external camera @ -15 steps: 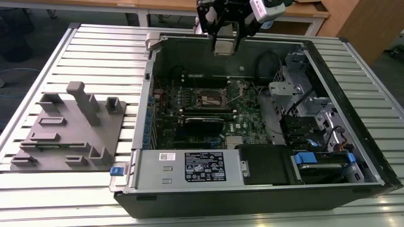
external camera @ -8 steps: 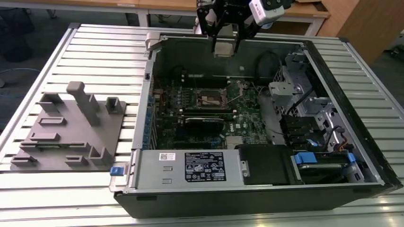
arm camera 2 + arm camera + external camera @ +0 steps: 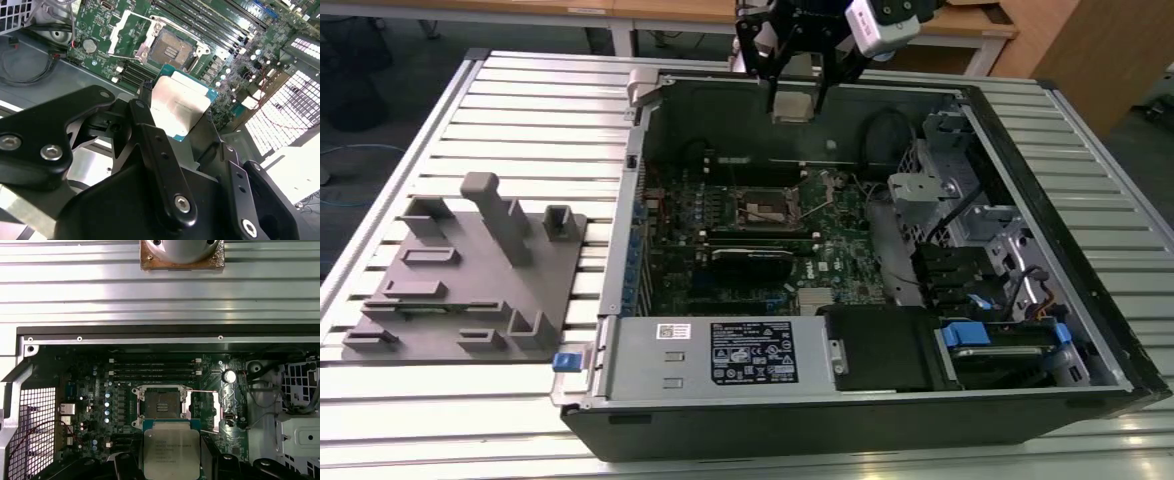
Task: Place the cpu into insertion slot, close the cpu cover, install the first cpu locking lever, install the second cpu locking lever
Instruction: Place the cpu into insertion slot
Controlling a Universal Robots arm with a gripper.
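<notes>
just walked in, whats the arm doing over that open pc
The arm's gripper is shut on the cpu and holds it flat above the open computer case. Below it, on the green motherboard, the insertion slot sits empty, with the cpu cover swung open beside it. The chip is not yet seated and the cover is not yet closed.

Matte black gripper (image 3: 177, 109) of flat, round-ended linkage bars (image 3: 157, 165), pinned with silvery hex-socket screws (image 3: 51, 152). Just above the gripper, toward the exterior view's right, a white boxy housing (image 3: 878, 24) with dark insets.
</notes>
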